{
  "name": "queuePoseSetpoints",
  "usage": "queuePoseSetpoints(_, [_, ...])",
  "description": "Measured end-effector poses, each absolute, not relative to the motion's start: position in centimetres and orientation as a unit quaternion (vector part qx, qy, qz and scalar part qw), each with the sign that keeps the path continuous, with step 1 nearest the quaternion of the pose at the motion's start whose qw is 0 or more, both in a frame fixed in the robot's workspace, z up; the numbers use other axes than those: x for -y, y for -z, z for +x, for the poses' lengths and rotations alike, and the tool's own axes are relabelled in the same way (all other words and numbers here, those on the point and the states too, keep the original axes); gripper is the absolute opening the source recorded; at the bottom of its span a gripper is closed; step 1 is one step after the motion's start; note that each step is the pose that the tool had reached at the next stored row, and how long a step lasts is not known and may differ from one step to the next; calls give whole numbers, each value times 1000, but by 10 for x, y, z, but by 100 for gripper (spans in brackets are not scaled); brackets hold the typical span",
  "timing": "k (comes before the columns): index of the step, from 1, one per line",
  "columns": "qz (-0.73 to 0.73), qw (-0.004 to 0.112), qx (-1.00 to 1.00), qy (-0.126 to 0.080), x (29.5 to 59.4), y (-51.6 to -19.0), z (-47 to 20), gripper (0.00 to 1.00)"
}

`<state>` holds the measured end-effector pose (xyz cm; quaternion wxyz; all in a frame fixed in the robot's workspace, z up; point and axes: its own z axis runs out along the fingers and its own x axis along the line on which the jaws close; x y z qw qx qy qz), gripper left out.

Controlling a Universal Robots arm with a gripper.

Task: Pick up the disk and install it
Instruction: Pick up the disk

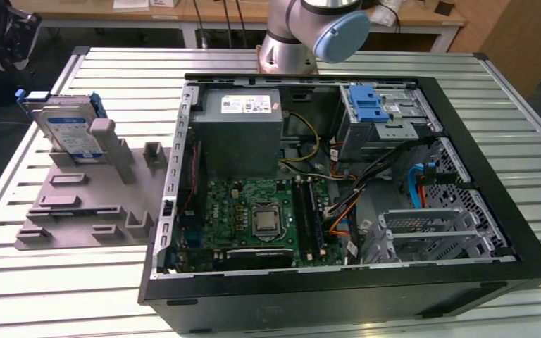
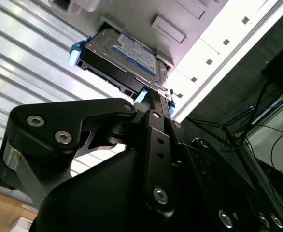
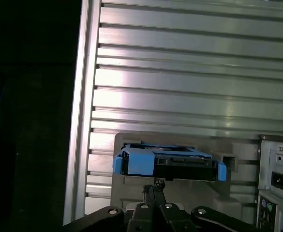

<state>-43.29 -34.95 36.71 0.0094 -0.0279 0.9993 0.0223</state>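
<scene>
the disk (image 3: 180, 166) stands just ahead of the gripper (image 3: 154, 186).

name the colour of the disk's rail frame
Blue; the rail frame shows best in the first wrist view.

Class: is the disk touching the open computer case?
Apart: the exterior view shows the disk upright in its grey holder, clear of the computer case.

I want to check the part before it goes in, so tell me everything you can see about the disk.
The disk is a flat silver hard drive with a white-and-blue label and a blue plastic rail frame round its edges. It stands on edge, leaning slightly, held in the grey holder on the slatted metal table, at the exterior view's left of the open computer case.
</scene>
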Motion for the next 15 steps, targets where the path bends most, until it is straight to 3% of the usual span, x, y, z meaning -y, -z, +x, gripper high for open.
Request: queuePoseSetpoints(15, [-60,9,-998,-23,349,-367,-433,11])
